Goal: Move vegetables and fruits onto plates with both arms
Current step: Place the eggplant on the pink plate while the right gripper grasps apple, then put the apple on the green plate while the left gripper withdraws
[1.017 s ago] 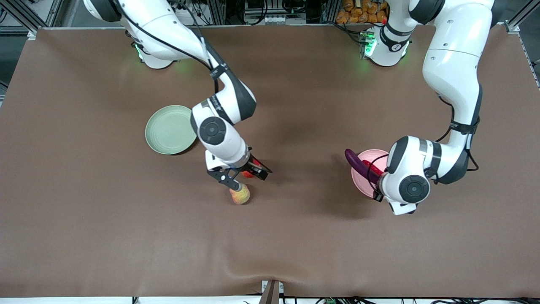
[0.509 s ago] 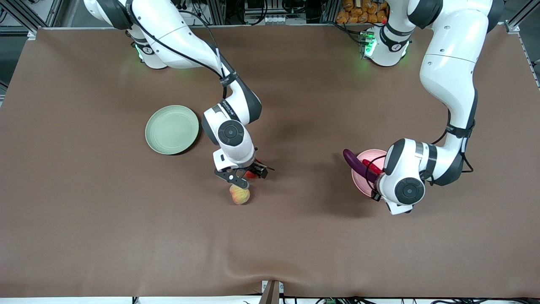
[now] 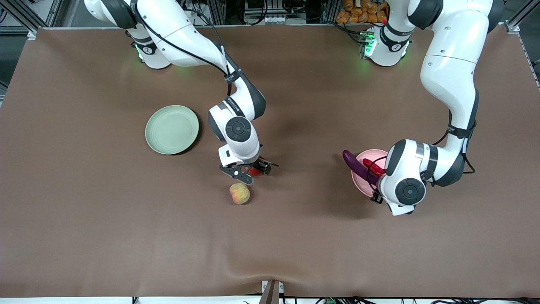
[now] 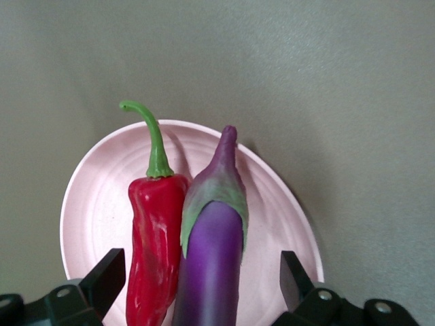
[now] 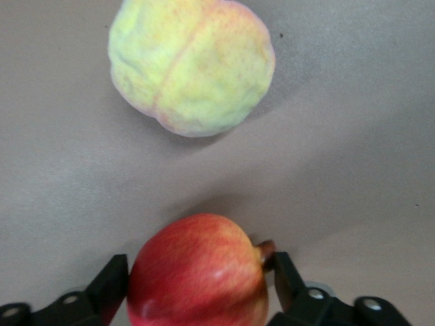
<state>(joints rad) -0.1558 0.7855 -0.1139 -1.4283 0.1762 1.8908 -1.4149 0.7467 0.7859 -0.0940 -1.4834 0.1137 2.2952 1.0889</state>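
1. You're seeing the right gripper [image 3: 249,171] sitting low near the table's middle, w/ its fingers [image 5: 112,282] pressing on both sides of the pomegranate-like fruit [image 5: 197,272]; the dark crown is touching one finger.
2. The fruit is showing only as a red patch btwn the jaws in the front view [image 3: 253,170]. You can't tell whether it's resting on the table or lifted off it.
3. The peach [image 3: 239,193] is lying on the brown table [image 3: 84,211], just nearer the front camera than the right gripper, apart from it. In the right wrist view the peach [image 5: 192,64] is sitting clear of the red fruit w/ bare table btwn them.
4. The pale green plate [image 3: 172,129] is sitting toward the right arm's end, farther from the camera than the peach, w/ nothing on it.
5. The left gripper [image 4: 204,288] is hanging over the pale pink plate [image 4: 95,204] w/ its fingers spread wide, gripping nothing.
6. The eggplant [image 4: 211,251] & chili pepper [image 4: 153,238] are lying side by side on the pink plate, touching. In the front view the eggplant's [image 3: 353,164] tip is sticking out past the rim [image 3: 362,185], and the chili [image 3: 373,166] is partly hidden by the left arm.
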